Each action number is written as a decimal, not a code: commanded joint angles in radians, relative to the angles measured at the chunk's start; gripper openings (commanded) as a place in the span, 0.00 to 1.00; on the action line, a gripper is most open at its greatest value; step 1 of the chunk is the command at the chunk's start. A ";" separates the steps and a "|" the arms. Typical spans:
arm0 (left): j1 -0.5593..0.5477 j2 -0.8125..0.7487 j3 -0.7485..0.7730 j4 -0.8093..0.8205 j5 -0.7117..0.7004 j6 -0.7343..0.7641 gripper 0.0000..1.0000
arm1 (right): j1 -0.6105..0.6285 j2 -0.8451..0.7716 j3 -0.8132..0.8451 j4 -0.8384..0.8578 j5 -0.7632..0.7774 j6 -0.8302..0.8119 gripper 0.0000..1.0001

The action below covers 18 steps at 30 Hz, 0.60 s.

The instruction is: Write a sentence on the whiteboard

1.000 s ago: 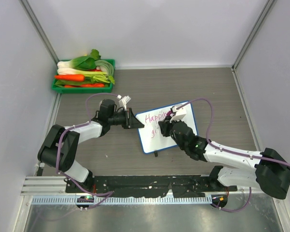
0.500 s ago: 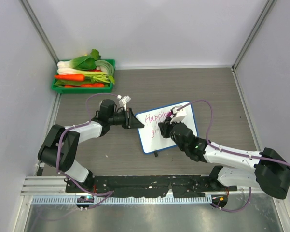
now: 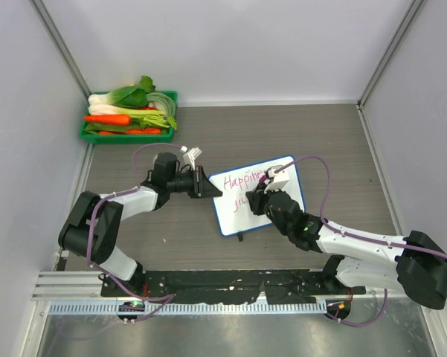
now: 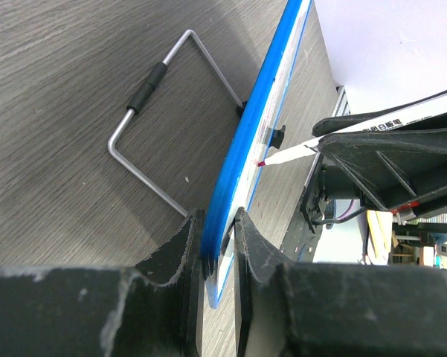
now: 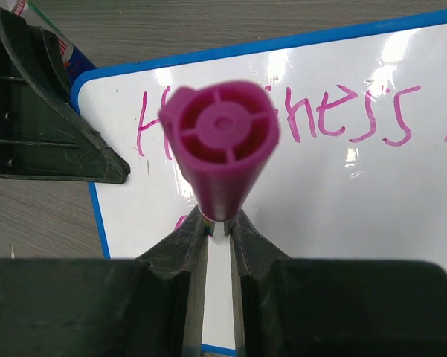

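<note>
From overhead I see a grey wood-grain bench (image 3: 320, 134) walled by pale panels. A green tray (image 3: 84, 137) of vegetables (image 3: 130, 108) sits in the 10 o'clock corner. The whiteboard (image 3: 227, 212) sits mid-bench, skewed. The pink sentence (image 3: 238, 181) runs along its far edge, with a shorter second line beneath. My left arm (image 3: 130, 199) is folded low, its forearm pointing toward 3 o'clock, with the left jaws at the board's 9 o'clock edge. My right arm (image 3: 357, 242) stretches toward 10 o'clock, wrist bent over the board's middle.

On the left wrist camera the left jaws are pinched on the board's blue rim, and the board shows edge-on. A wire stand (image 4: 145, 126) juts from its back over the bench toward 10 o'clock. The marker (image 4: 290, 152) tip looks to be touching the writing face.

On the right wrist camera the right jaws are clamped on the marker (image 5: 222, 141), its pink end facing the lens. Letters reading "ness" show at 2 o'clock on the board.
</note>
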<state>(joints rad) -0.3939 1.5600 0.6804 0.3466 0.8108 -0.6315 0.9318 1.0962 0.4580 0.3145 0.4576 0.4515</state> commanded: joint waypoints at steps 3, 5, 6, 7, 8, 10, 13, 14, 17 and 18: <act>-0.006 0.044 -0.008 -0.092 -0.148 0.088 0.00 | -0.004 -0.009 -0.012 -0.026 0.024 0.001 0.02; -0.008 0.043 -0.008 -0.092 -0.148 0.089 0.00 | -0.004 -0.009 -0.009 -0.026 0.029 0.000 0.01; -0.007 0.044 -0.008 -0.092 -0.148 0.087 0.00 | -0.004 -0.009 -0.005 -0.026 0.030 -0.005 0.01; -0.006 0.041 -0.008 -0.092 -0.148 0.088 0.00 | -0.005 -0.009 -0.004 -0.028 0.035 -0.005 0.01; -0.006 0.043 -0.008 -0.092 -0.148 0.089 0.00 | -0.004 -0.012 0.001 -0.028 0.038 -0.007 0.01; -0.007 0.044 -0.008 -0.092 -0.148 0.087 0.00 | -0.004 -0.012 0.008 -0.029 0.046 -0.011 0.01; -0.010 0.041 -0.008 -0.092 -0.148 0.088 0.00 | -0.004 -0.009 0.021 -0.028 0.059 -0.020 0.01; -0.007 0.041 -0.010 -0.092 -0.148 0.087 0.00 | -0.004 -0.007 0.028 -0.029 0.061 -0.022 0.01; -0.008 0.040 -0.008 -0.092 -0.148 0.088 0.00 | -0.004 -0.001 0.045 -0.029 0.069 -0.030 0.02; -0.007 0.040 -0.010 -0.093 -0.148 0.087 0.00 | -0.002 0.004 0.051 -0.026 0.072 -0.033 0.01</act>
<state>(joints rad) -0.3939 1.5604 0.6804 0.3466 0.8120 -0.6315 0.9321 1.0950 0.4641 0.3035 0.4675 0.4469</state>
